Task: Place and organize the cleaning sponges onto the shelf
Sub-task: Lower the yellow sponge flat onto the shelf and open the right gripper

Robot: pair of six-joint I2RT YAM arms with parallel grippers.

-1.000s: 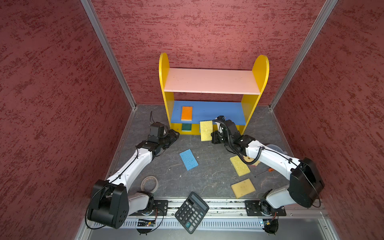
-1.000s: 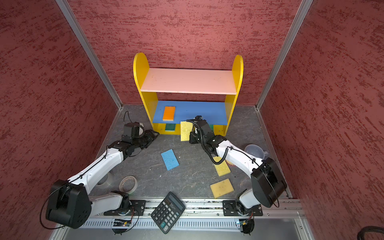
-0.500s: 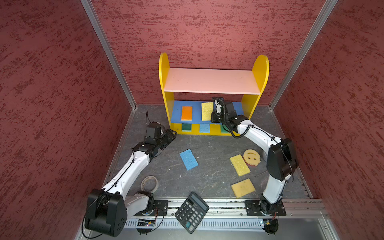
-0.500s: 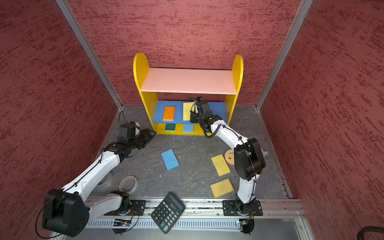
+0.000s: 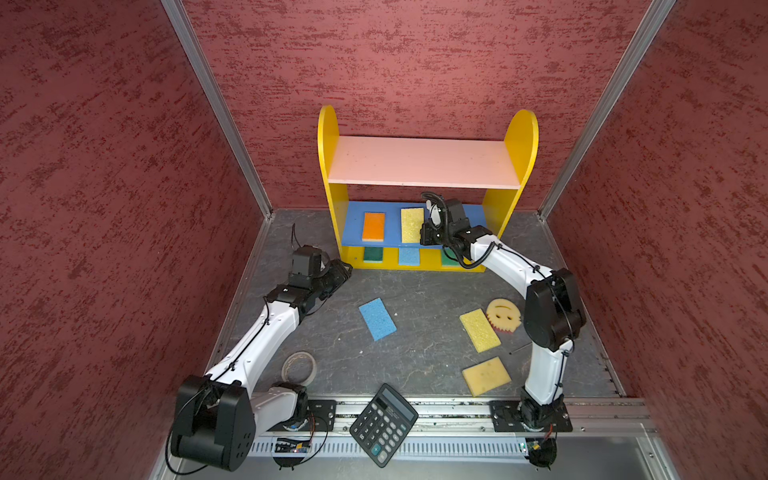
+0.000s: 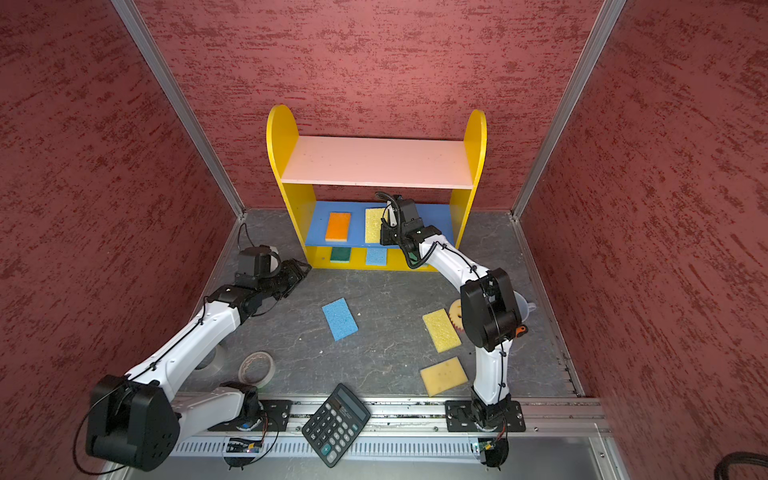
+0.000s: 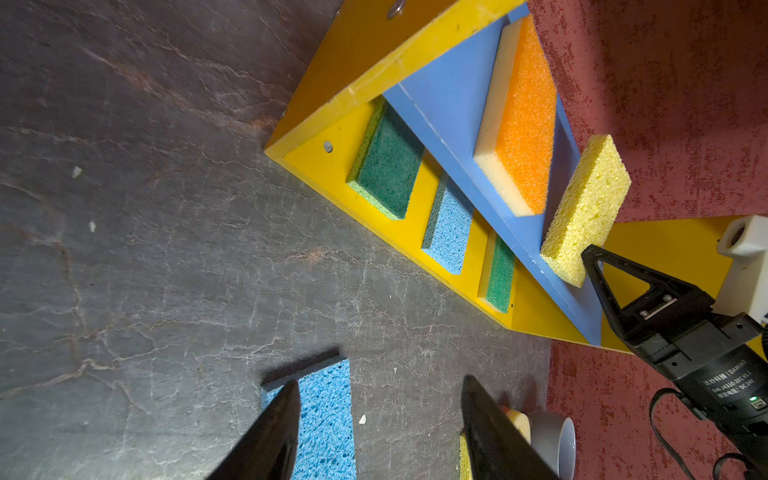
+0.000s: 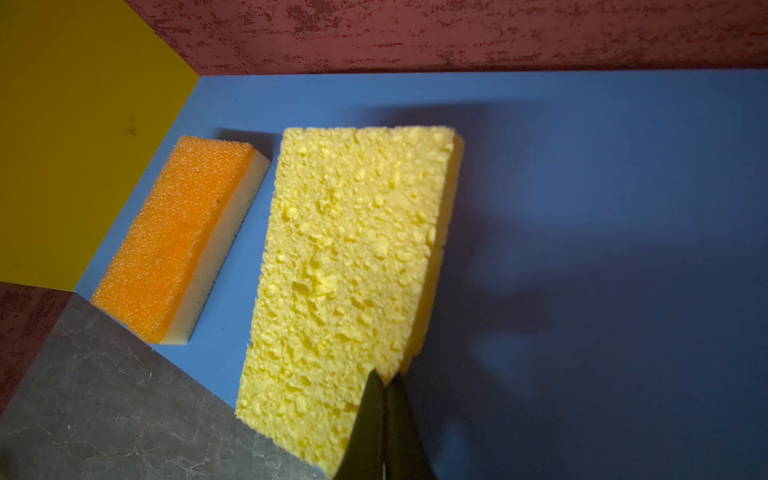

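Newly raised from before the shelf (image 5: 419, 162): one yellow sponge (image 8: 353, 257). Left gripper (image 7: 381, 382) hovers empty, fingers apart. Toward the blue middle board's (image 5: 354, 224) left end lies an orange sponge (image 5: 373, 226); beside it, the right gripper (image 8: 384, 384) clamps its fingers on the yellow one's corner. Three sponges (image 5: 409, 256) sit below; four more sponges (image 5: 377, 318) remain on the floor (image 5: 415, 291).

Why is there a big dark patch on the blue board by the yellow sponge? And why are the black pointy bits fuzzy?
Right wrist view: the patch is a shadow on the blue board, likely from the yellow sponge and the right end effector, which looks soft so near the lens. Left wrist view: the left end effector is blurred too; the shelf is sharp.
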